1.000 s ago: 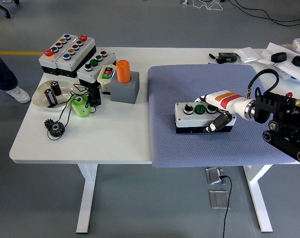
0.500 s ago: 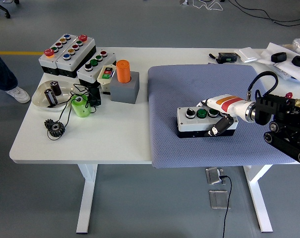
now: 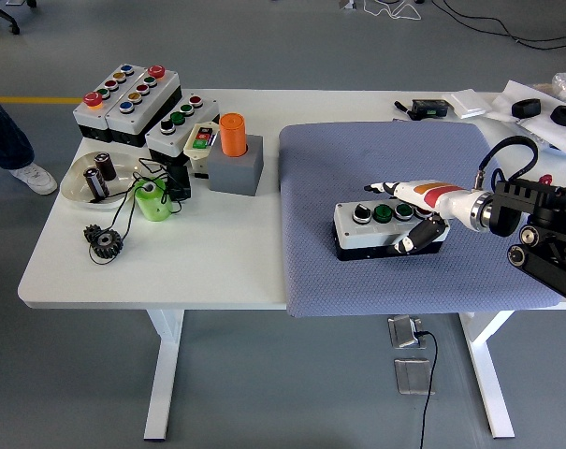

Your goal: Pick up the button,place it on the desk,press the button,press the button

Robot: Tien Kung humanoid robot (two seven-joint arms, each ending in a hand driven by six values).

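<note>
A white and black button box with a black knob and green buttons on top lies on the blue-grey mat at the right of the table. My right hand comes in from the right edge and is open around the box's right end, thumb on the near side and fingers over the far side. The box's right part is hidden under the hand. My left arm is out of view.
Several other button boxes stand at the table's far left. Near them are an orange cylinder in a grey block, a white bowl, a green cup and a black gear. Small items lie at far right.
The hand and button box have shifted slightly right and toward the near edge on the mat. The forearm has drawn back to the right.
</note>
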